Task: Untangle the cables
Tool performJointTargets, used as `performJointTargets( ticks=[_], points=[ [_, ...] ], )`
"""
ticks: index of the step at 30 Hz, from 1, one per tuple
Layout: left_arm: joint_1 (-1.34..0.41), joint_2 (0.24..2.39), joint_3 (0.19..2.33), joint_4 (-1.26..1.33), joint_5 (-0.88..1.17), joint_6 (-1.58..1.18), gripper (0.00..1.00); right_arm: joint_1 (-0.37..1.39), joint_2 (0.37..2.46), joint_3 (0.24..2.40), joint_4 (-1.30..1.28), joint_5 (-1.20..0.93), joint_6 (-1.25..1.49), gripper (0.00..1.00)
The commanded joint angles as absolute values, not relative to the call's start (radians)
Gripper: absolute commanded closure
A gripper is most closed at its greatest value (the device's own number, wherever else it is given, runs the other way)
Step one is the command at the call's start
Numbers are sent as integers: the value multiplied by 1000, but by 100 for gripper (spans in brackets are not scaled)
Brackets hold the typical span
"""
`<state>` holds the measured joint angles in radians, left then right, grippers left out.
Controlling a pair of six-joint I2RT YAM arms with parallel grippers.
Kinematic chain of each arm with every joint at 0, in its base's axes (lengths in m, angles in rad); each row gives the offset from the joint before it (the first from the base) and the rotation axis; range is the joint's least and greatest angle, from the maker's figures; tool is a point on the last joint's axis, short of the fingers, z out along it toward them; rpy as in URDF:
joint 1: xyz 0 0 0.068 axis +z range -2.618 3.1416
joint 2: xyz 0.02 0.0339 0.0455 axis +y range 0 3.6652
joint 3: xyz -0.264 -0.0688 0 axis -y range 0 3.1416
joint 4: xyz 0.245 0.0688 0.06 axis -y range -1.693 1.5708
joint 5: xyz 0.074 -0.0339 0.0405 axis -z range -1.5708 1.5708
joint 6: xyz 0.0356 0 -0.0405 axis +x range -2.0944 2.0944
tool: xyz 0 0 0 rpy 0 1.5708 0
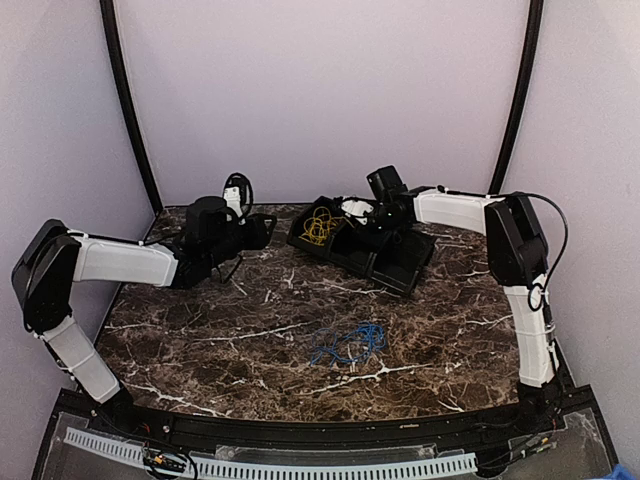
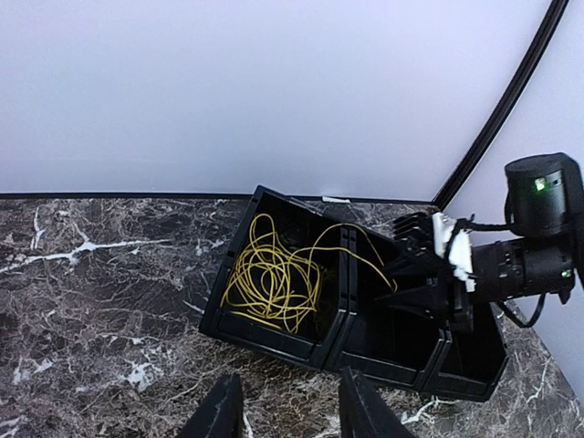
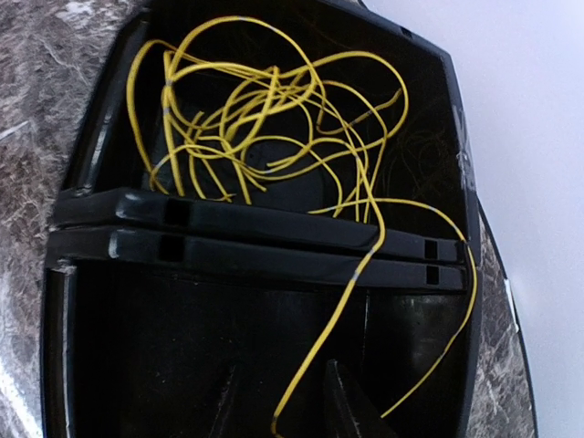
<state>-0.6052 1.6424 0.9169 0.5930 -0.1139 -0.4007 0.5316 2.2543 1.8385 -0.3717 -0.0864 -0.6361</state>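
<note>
The yellow cable (image 1: 320, 225) lies coiled in the end compartment of a row of black bins (image 1: 400, 270); it also shows in the left wrist view (image 2: 272, 274) and the right wrist view (image 3: 265, 119). One yellow strand (image 3: 365, 265) trails over the divider into the adjoining compartment and runs down between my right gripper's (image 3: 285, 411) fingers, which stand apart. My right gripper (image 1: 362, 213) hovers over that adjoining compartment. The blue cable (image 1: 350, 343) lies in a loose heap on the table, apart from both grippers. My left gripper (image 1: 262, 230) is open and empty, left of the bins, with its fingers (image 2: 219, 415) above the marble.
The bins (image 2: 383, 360) lie at an angle at the back of the dark marble table (image 1: 220, 340). Purple walls close in the back and sides. Black curved posts (image 1: 128, 110) stand at the back corners. A black rail (image 1: 300, 430) runs along the near edge.
</note>
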Motion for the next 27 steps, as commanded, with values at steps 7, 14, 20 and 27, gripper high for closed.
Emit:
performJointTargets(
  ticks=[7,14,20,27],
  points=[
    [-614,1507,842,612,-124,-405,62,564,2290,1913,-387,34,-644,100],
    [-615,1493,807,620,-126,-414,62,604,2267,1994,-376,6,-655,100],
    [-616,1472,779,616,-122,-423,62,607,2414,2233,-425,-63,-606,100],
    [-618,1447,761,593,-129,-423,62,611,2501,2306,-367,-95,-564,100]
  ],
)
